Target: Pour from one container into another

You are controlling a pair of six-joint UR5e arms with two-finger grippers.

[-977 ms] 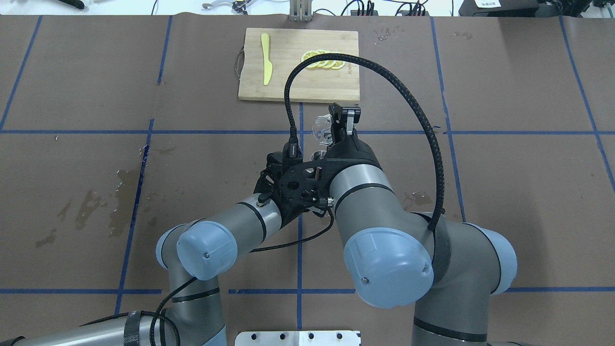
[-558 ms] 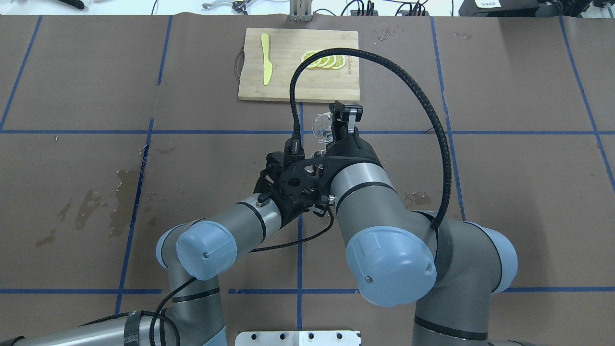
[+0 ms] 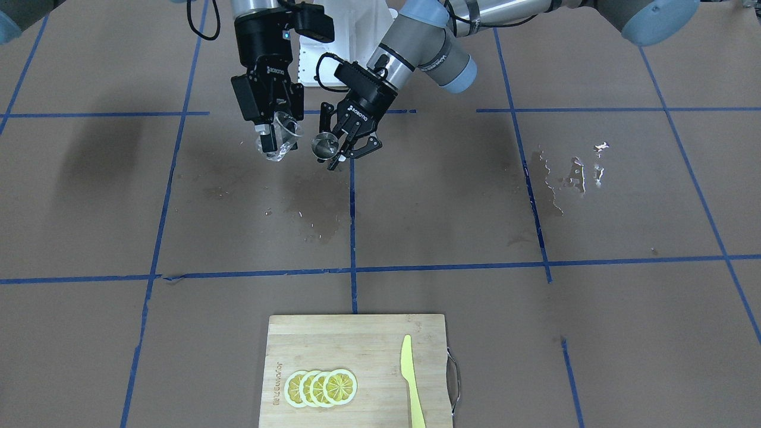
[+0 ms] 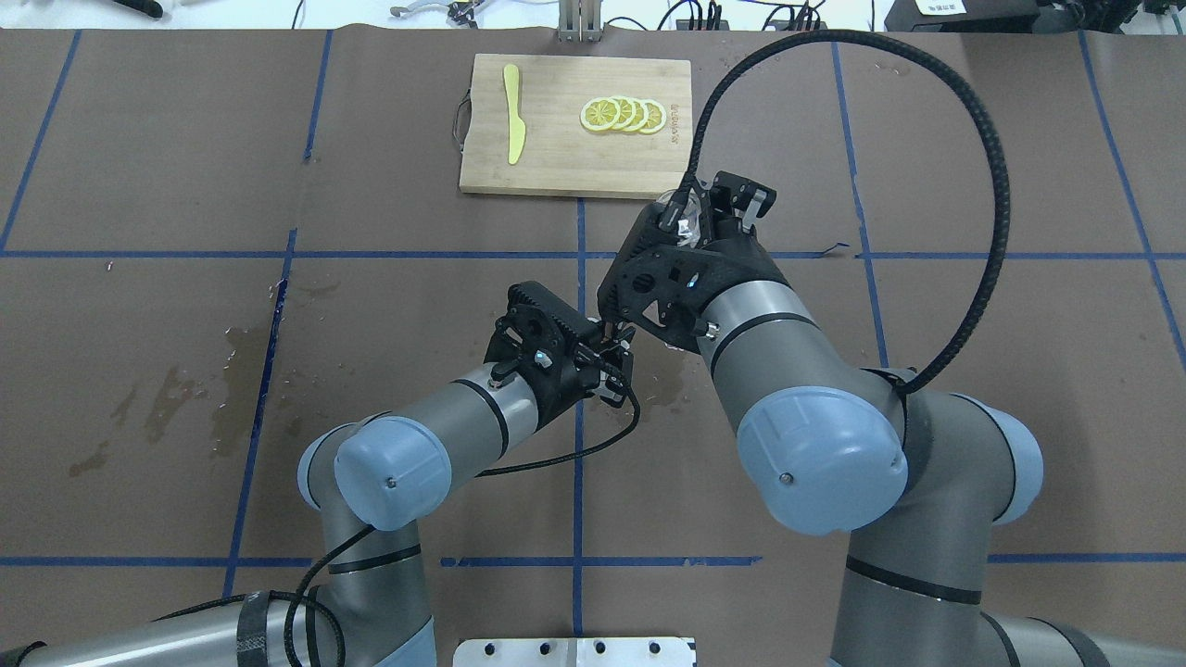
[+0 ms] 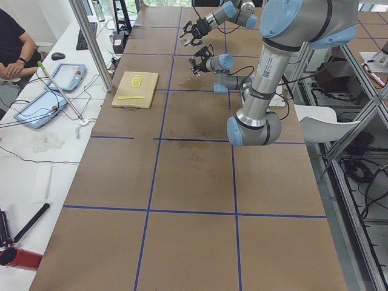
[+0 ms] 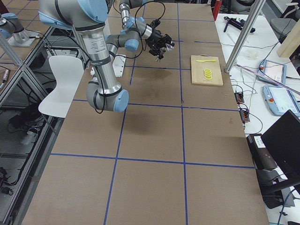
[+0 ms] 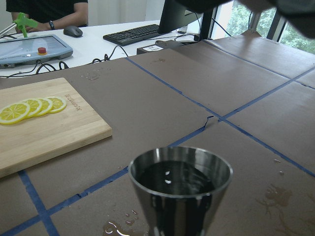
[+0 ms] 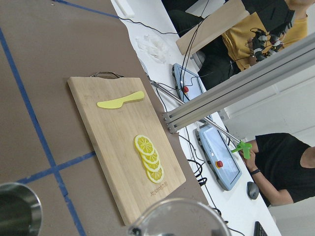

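My left gripper [image 3: 340, 148] is shut on the steel jigger [image 3: 324, 144], held upright above the table. In the left wrist view the jigger [image 7: 179, 196] has dark liquid in its top cone. My right gripper [image 3: 276, 134] is shut on the clear glass cup [image 3: 280, 142], which hangs tilted just beside the jigger, a small gap between them. In the overhead view the right gripper [image 4: 690, 218] and glass [image 4: 669, 208] sit farther out than the left gripper [image 4: 607, 357]. The right wrist view has the glass rim [image 8: 179, 216] at the bottom and the jigger [image 8: 17, 211] at bottom left.
A bamboo cutting board [image 4: 556, 157] lies at the far middle with lemon slices [image 4: 623, 115] and a yellow knife [image 4: 512, 111]. Wet patches [image 3: 321, 223] mark the brown mat under the grippers, more wet patches [image 3: 574, 175] on my left side. Operators sit past the far edge.
My right arm has swung to the right and outward, carrying the glass away from above the jigger. The left gripper with the jigger has barely moved.
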